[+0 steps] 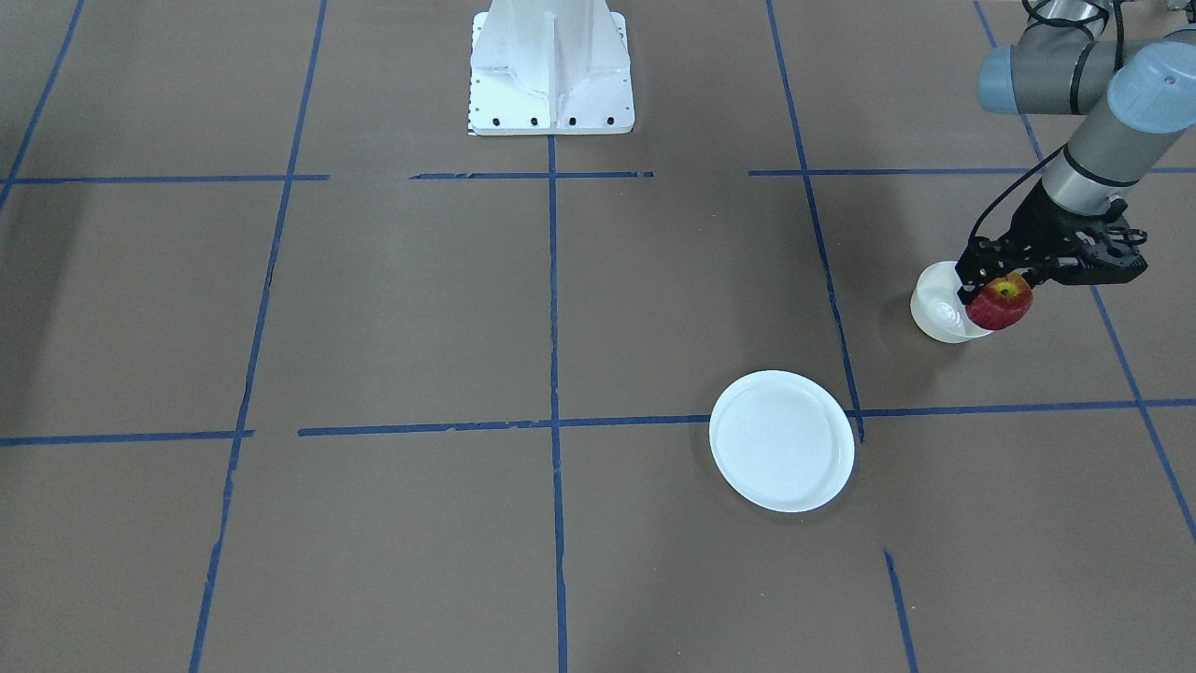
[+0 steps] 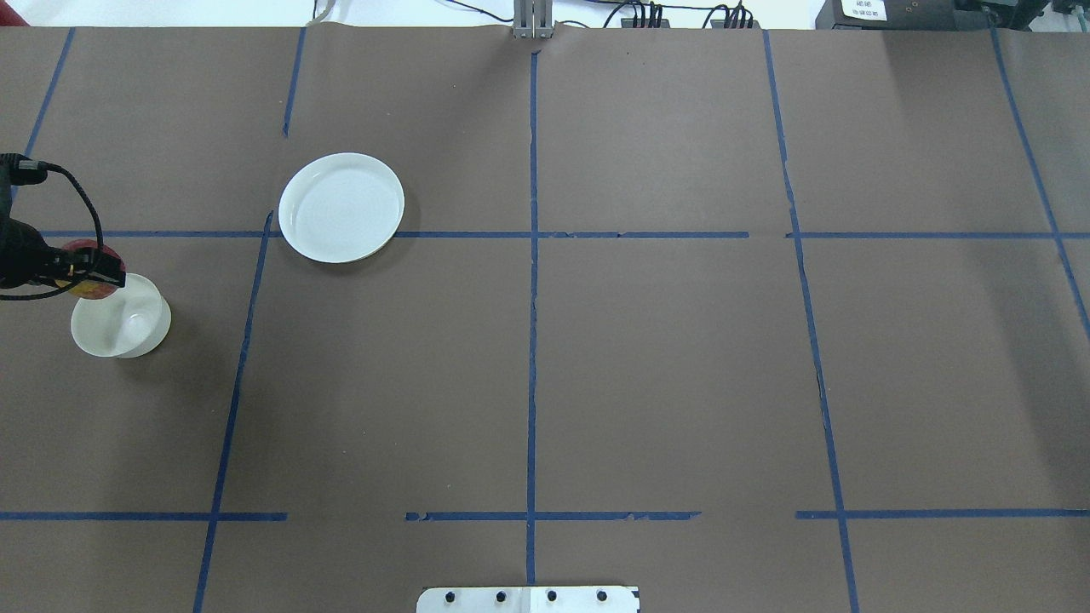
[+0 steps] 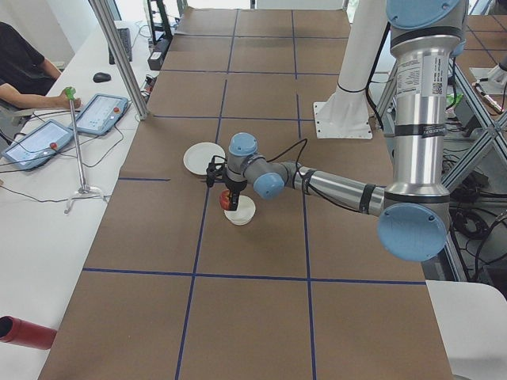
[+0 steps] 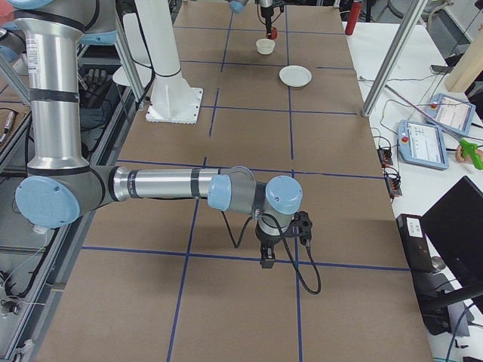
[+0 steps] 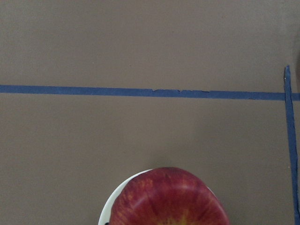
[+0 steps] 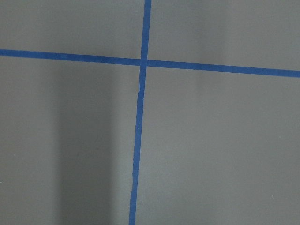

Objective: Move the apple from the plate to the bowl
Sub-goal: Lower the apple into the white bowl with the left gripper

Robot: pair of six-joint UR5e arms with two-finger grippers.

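Observation:
My left gripper is shut on the apple, red with a yellow patch at the stem. It holds the apple just above the rim of the small cream bowl, on the side toward the plate's row. The bowl looks empty in the overhead view. The flat white plate lies empty, apart from the bowl. The apple fills the bottom of the left wrist view, over the bowl's rim. My right gripper hangs over bare table far from them; I cannot tell if it is open or shut.
Brown paper with blue tape lines covers the table. The white robot base stands at the robot's edge. An operator's table with tablets runs along the far side.

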